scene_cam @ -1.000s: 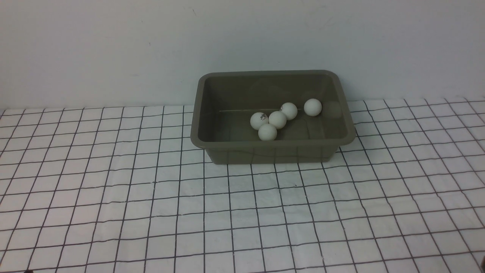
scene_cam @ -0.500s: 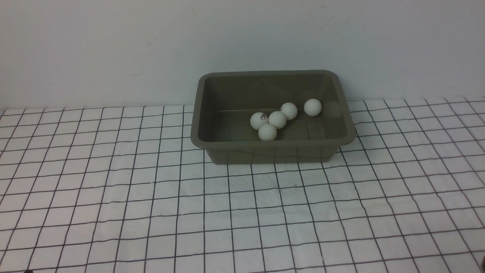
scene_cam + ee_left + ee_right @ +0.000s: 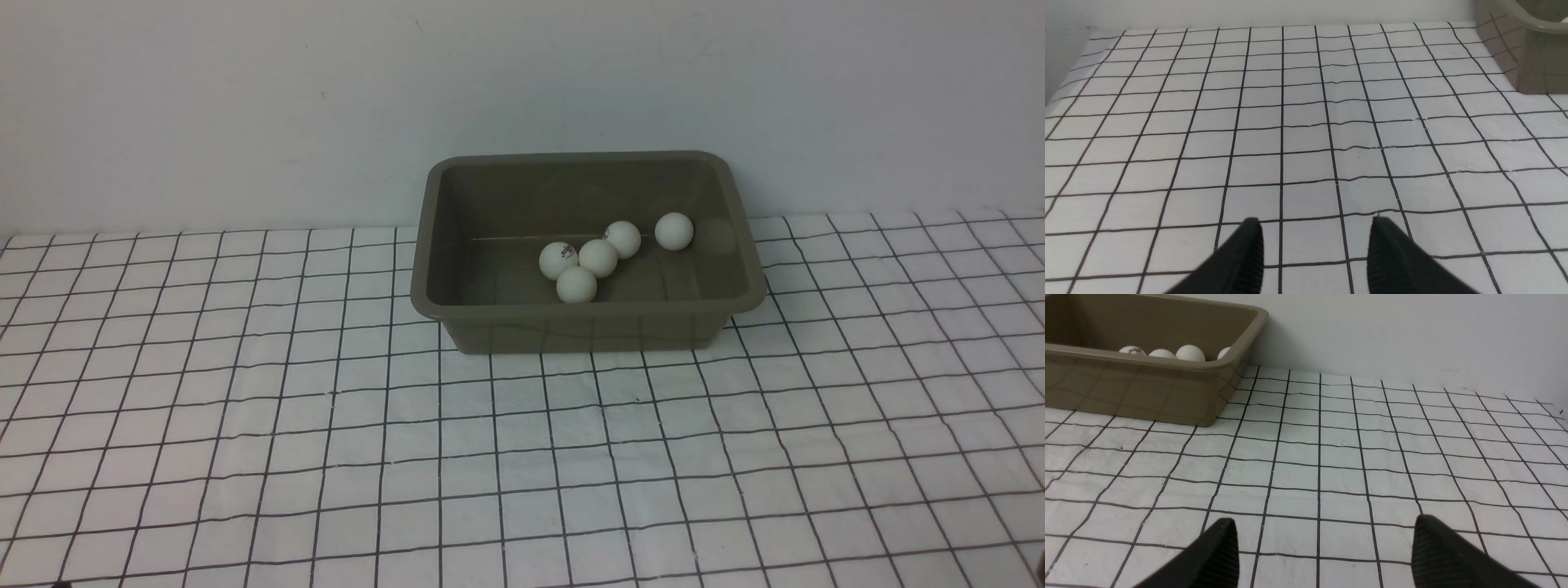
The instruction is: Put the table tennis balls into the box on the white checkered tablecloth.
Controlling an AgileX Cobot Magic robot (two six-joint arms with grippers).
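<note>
Sitting inside the box [image 3: 588, 322], all five table tennis balls [image 3: 598, 258] are showing as small matte white spheres against its olive-brown floor. Four of them are clustering toward the box's middle, touching or nearly touching, and the leftmost of that cluster [image 3: 558, 260] is carrying a small dark printed mark. The fifth ball [image 3: 673, 231] is lying apart from the cluster, closer to the box's right wall. In the right wrist view only four ball tops [image 3: 1186, 353] are peeking over the flared rim; the fifth is probably hiding behind the wall.

The box is standing on the white checkered tablecloth [image 3: 326, 457], close to the cloth's far edge where the pale wall [image 3: 245, 106] is rising behind it. Bare, slightly wrinkled cloth is spreading wide to the box's left, right and near side, giving plenty of open room around it. The box's long axis is running left to right, parallel to the wall, with its open mouth facing up.

The left gripper [image 3: 1314, 228] is hanging above bare cloth to the left of the box, fingers spread apart with nothing between them. The right gripper [image 3: 1323, 535] is hanging over cloth to the right of the box, its fingers spread wider and likewise gripping nothing.
</note>
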